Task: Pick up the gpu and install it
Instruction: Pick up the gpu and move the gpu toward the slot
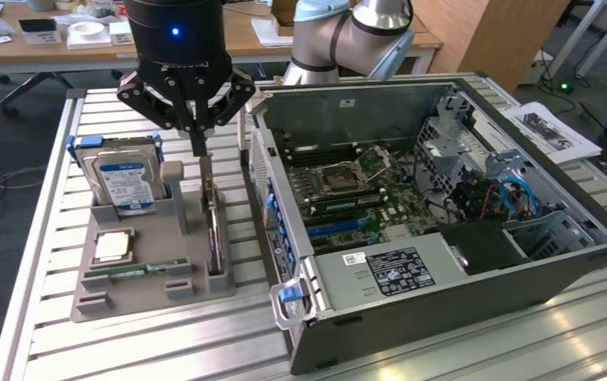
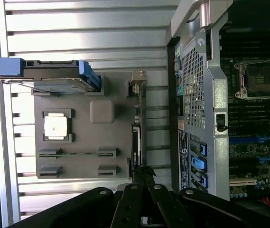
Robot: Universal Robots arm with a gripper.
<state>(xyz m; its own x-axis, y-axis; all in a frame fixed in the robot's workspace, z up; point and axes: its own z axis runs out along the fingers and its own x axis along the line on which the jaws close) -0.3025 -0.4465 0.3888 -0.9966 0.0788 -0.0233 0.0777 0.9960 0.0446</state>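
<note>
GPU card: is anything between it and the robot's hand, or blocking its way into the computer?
Nothing separates them: the hand pinches the gpu in its holder. The case wall stands between gpu and motherboard; the case is open on top.

An open computer case (image 1: 441, 311) lies on a slatted surface (image 1: 176, 341). At its nine o'clock, a grey tray (image 1: 123, 298) holds an upright blue-labelled hard drive (image 1: 123, 186) and a processor chip (image 1: 112, 247).

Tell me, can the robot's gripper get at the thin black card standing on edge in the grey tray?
Probably yes. The gripper sits right above the thin black card, jaws closed at its upper edge, with nothing between them. The silver hard drive with the blue label stands off to one side.
</note>
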